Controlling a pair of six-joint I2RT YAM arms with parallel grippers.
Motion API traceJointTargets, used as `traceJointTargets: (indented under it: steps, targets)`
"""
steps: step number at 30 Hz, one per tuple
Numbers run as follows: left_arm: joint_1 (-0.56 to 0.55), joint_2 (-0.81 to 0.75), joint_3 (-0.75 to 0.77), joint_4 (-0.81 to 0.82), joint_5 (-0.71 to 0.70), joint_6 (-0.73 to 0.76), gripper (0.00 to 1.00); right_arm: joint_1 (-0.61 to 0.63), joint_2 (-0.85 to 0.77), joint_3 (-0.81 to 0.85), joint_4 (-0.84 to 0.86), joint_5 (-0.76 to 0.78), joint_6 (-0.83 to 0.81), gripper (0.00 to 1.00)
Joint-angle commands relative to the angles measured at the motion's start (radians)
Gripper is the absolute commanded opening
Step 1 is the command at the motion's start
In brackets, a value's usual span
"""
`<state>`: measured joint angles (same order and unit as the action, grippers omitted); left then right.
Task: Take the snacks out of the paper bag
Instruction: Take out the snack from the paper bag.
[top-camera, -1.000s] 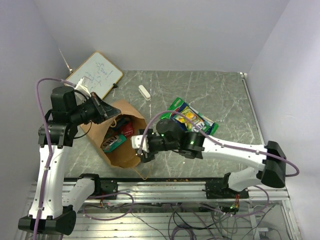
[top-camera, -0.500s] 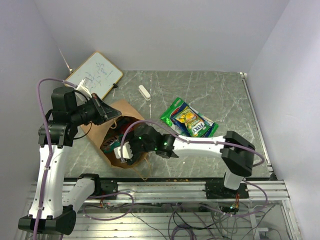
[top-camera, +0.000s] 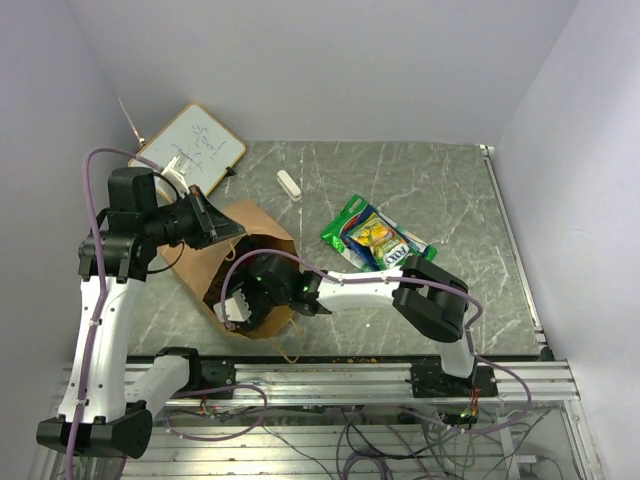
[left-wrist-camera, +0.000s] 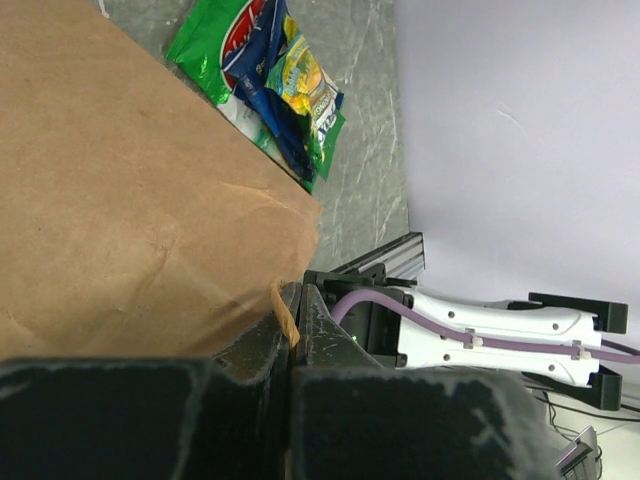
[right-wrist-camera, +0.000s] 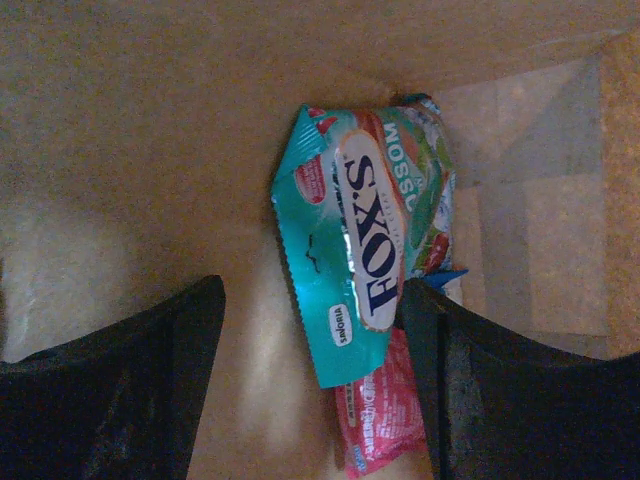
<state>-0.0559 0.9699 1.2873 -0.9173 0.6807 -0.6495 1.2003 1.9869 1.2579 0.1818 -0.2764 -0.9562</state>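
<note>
Snacks (right-wrist-camera: 365, 260) inside paper bag (right-wrist-camera: 150, 140): right-wrist only

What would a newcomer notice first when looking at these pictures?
The big brown paper bag stands out at the left of the table, the open right end effector reaching into its mouth. Inside, the wrist view shows a teal FOX'S packet lying over a pink one. The left end effector pinches the bag's rim, and shiny packets lie on the table further right.

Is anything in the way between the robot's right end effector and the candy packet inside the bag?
Nothing visible. The right end effector is inside the paper bag, jaws open. The teal Fox's packet lies right ahead between them, on top of a pink packet.
</note>
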Motion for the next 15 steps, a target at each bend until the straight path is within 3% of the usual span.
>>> traceJointTargets:
  steps: [1,15]
  targets:
    - [0.002,-0.002,0.038,-0.035,0.022,0.035,0.07,-0.007,0.058,0.038,0.048,-0.006,-0.02,0.72]
    - [0.002,-0.012,-0.009,-0.027,0.076,-0.027,0.07,-0.016,0.255,0.208,0.131,-0.017,-0.047,0.7]
